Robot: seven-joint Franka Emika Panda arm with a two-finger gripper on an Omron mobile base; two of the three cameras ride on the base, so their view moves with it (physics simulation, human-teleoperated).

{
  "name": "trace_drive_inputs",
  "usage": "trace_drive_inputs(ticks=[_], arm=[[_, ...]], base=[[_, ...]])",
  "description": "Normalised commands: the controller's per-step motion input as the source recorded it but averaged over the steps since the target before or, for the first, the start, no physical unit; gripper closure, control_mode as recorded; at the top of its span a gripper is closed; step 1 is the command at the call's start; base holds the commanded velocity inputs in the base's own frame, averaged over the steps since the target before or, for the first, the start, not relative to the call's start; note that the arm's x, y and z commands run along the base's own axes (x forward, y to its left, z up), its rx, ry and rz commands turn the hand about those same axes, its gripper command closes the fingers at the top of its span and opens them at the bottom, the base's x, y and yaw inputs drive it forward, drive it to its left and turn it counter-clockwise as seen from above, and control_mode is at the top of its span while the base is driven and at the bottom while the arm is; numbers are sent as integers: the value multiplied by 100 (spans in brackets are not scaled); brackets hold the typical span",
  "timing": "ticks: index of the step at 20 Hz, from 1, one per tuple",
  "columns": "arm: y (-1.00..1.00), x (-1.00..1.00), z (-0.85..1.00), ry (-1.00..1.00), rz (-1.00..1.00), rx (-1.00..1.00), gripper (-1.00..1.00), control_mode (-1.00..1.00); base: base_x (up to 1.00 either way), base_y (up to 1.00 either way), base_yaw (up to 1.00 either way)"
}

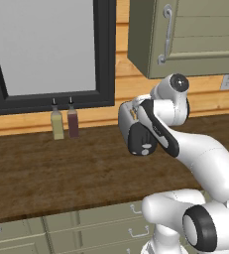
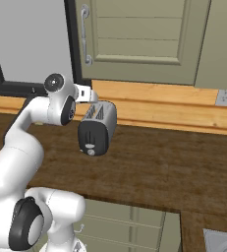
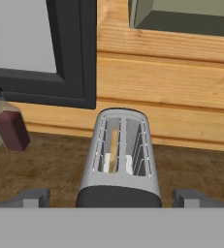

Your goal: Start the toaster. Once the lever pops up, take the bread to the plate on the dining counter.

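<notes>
The silver-grey toaster (image 3: pixel 120 162) stands on the dark wood worktop with its black end face (image 2: pixel 92 138) toward me. A thin tan slice of bread (image 3: pixel 114 145) stands sunk in its left slot. A small light tab, the lever (image 2: pixel 91 151), shows low on that end face. My gripper (image 3: pixel 112 198) hovers just above and in front of the toaster, open wide, with its fingertips (image 3: pixel 33 197) on either side of the near end and nothing between them. In the left base view my forearm covers part of the toaster (image 1: pixel 137 136). The plate and the dining counter are out of view.
Two bottles, one pale yellow (image 1: pixel 58 124) and one dark red (image 1: pixel 73 123), stand by the wall under the black-framed window (image 1: pixel 41 49). An upper cabinet (image 1: pixel 185 34) hangs above the toaster. A wall outlet (image 2: pixel 224 97) sits to the right. Drawer fronts (image 1: pixel 86 225) run below the worktop.
</notes>
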Motion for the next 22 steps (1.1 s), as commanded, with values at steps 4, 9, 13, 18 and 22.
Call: trace_drive_inputs(ticks=[4, 9, 13, 18, 22], arm=[[0, 0, 0, 0, 0, 0, -100, -100], [0, 0, 0, 0, 0, 0, -100, -100], [0, 0, 0, 0, 0, 0, -100, -100], [0, 0, 0, 0, 0, 0, -100, -100], [0, 0, 0, 0, 0, 0, -100, -100]], base=[[0, 0, 0], [0, 0, 0], [0, 0, 0], [0, 0, 0], [0, 0, 0]])
